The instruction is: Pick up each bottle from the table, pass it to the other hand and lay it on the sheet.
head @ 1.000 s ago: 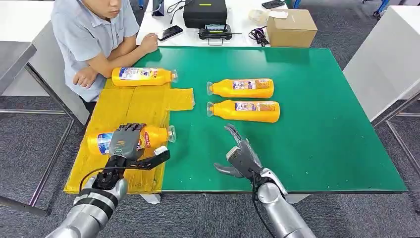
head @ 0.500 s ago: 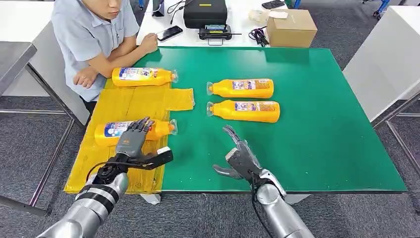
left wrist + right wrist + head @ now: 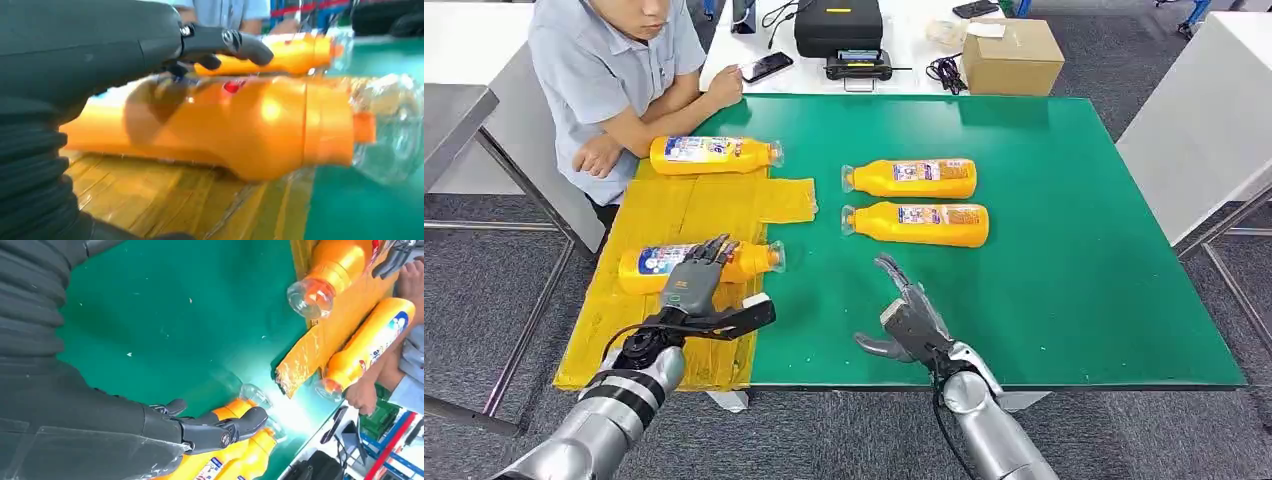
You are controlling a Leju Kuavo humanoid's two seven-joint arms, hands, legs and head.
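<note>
An orange bottle (image 3: 646, 263) lies on its side on the yellow sheet (image 3: 694, 205), clear cap toward the green table (image 3: 1074, 250). My left hand (image 3: 696, 290) hovers over its middle with fingers spread, holding nothing; in the left wrist view the fingers (image 3: 220, 42) stand just above the bottle (image 3: 240, 125). A second bottle (image 3: 709, 154) lies at the sheet's far end. Two more bottles (image 3: 914, 178) (image 3: 921, 223) lie side by side on the green table. My right hand (image 3: 909, 320) is open near the front edge, short of them; the right wrist view has it (image 3: 200, 432) above the green surface.
A person (image 3: 614, 70) sits at the far left, arms resting by the far bottle. A cardboard box (image 3: 1012, 55), a black case (image 3: 839, 25) and a phone (image 3: 768, 66) stand on the white table behind. The green table's right half is bare.
My left hand has stayed open and come down slightly over the near bottle; the bottle now lies a little farther from me on the sheet. The right hand has barely moved.
</note>
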